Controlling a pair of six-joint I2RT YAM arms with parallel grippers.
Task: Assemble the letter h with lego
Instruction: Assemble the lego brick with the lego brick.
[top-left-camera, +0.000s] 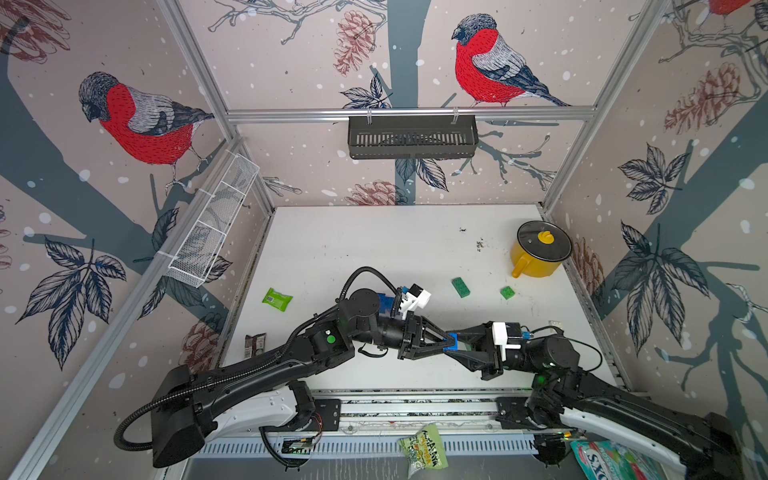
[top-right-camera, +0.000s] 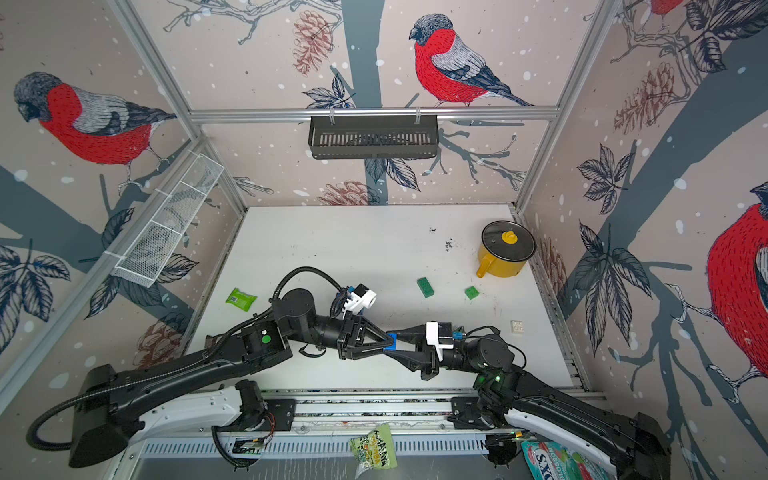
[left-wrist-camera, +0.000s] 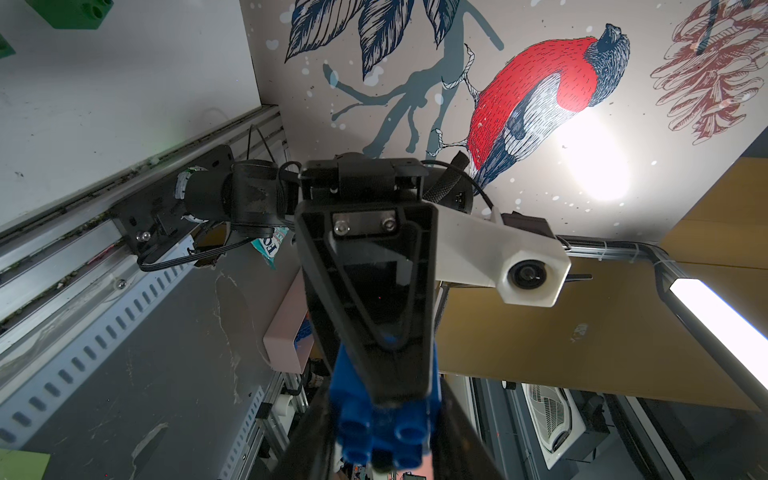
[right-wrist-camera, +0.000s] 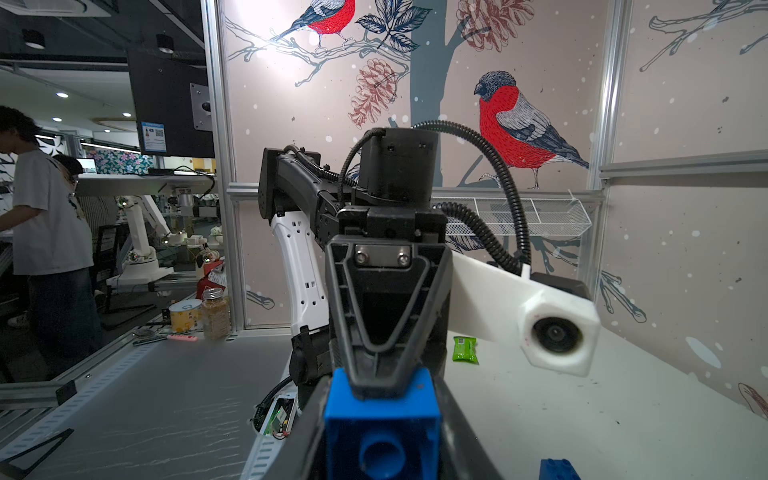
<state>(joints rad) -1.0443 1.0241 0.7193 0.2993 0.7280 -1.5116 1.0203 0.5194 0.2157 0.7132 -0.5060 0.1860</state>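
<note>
Above the table's front middle my two grippers meet tip to tip on one square blue lego brick. The left gripper is shut on it, and the brick's studs face that wrist camera. From the opposite side the right gripper is shut on the same brick, whose hollow underside shows there. An oblong green brick and a small green brick lie further back. A white brick lies at the right. More blue lego is half hidden behind the left arm.
A yellow pot with a dark lid stands at the back right. A light-green packet and a dark snack bar lie at the left. A black basket and a white wire basket hang on the walls. Snack bags lie beyond the front rail.
</note>
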